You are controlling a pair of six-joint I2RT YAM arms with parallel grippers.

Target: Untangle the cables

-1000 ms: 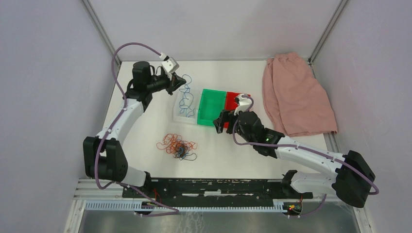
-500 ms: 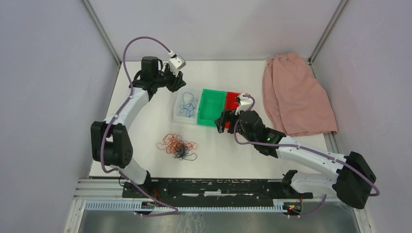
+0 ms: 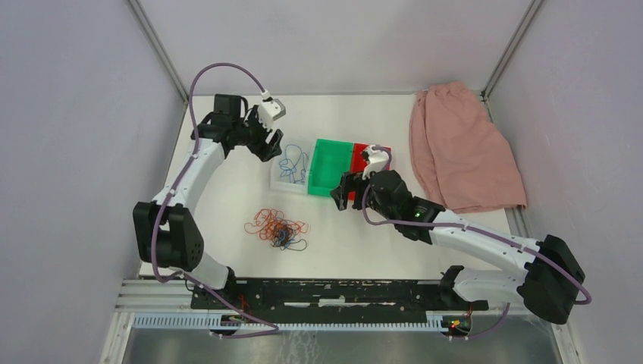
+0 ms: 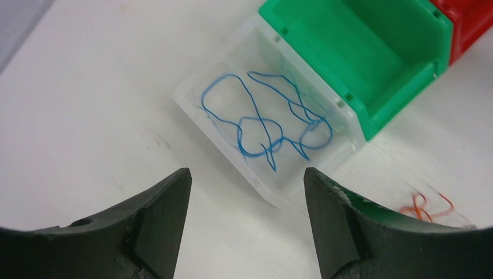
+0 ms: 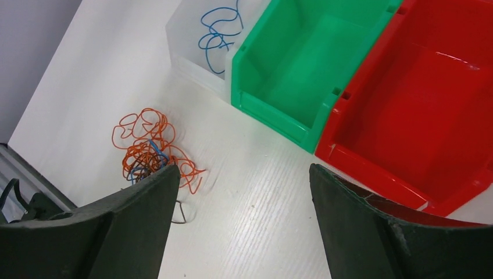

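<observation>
Blue cable (image 4: 264,125) lies in the clear bin (image 4: 221,154), left gripper (image 4: 245,195) and right gripper (image 5: 241,195) both gape empty — next, the tangle (image 5: 148,154) needs pinching.

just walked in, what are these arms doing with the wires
The robot is sorting thin wires into bins. A blue wire lies in the clear bin, with the left gripper open and empty above it. The green bin and red bin are empty. The orange, blue and dark tangle sits on the table; the right gripper is open too.
</observation>
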